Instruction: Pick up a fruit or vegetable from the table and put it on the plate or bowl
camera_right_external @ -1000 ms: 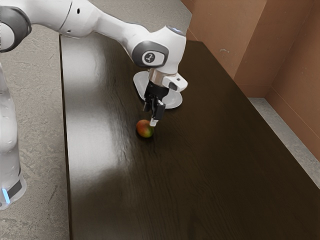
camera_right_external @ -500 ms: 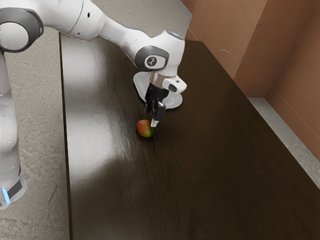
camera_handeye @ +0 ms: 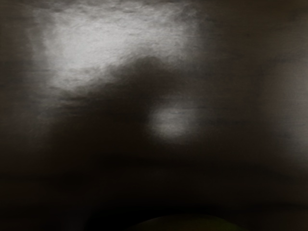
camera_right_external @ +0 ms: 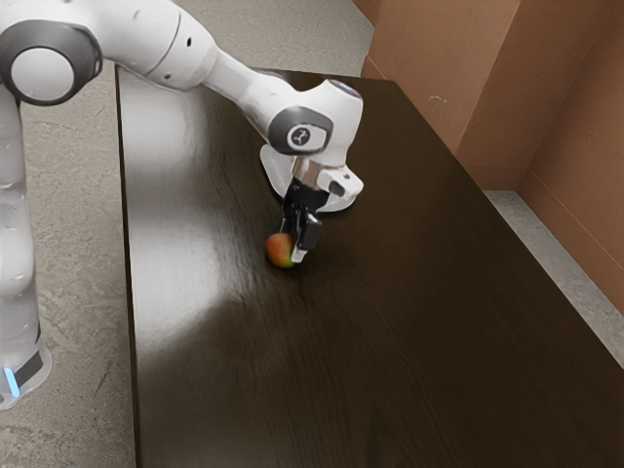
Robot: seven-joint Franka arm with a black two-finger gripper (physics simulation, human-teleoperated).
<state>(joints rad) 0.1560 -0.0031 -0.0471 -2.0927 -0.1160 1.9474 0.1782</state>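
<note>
Resting on table (camera_right_external: 409, 351): red-green fruit (camera_right_external: 279, 253).

A small rounded red-and-green fruit (camera_right_external: 279, 252) lies near the shallow oblong white plate (camera_right_external: 340, 203). The plate lies flat.

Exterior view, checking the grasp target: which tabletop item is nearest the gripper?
The red-green fruit: the gripper is down right at it, while the white plate lies farther back on the table.

The table (camera_right_external: 409, 322) is dark, grained wood polished enough to mirror light, the arm (camera_right_external: 195, 58) has a glossy white plastic-looking shell, the gripper (camera_right_external: 298, 252) is matt black, the fruit (camera_right_external: 278, 253) smooth-skinned, the plate (camera_right_external: 341, 203) smooth white, and the floor (camera_right_external: 68, 244) mottled grey stone.
</note>
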